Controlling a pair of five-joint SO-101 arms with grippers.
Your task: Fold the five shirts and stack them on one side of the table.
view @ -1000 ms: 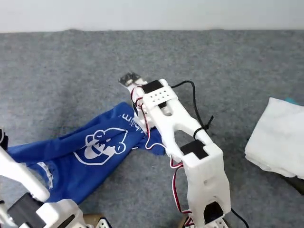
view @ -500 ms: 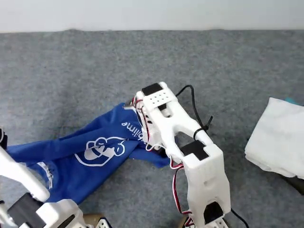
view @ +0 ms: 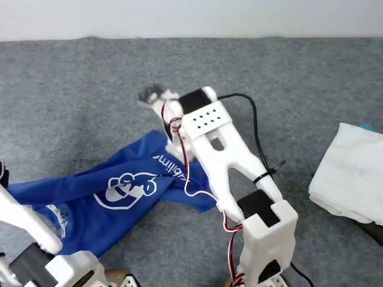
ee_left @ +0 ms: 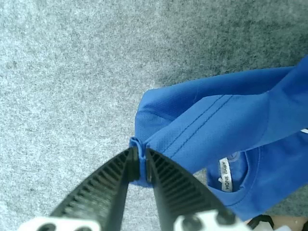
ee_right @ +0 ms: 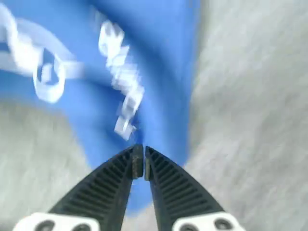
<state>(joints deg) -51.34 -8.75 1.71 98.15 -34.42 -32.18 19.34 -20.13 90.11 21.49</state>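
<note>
Bright, even light, soft shadow on carpet [ee_left: 72,72] beside blue shirt [ee_left: 216,120]

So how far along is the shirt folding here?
Done: a folded white pile lies at the right of the table, count unclear. In hand: the left gripper is clamped on an edge of the blue shirt, which lies crumpled and unfolded. Left: folding and stacking it.

High camera looks down; both wrist cameras closely face the shirt [view: 84,206].
</note>
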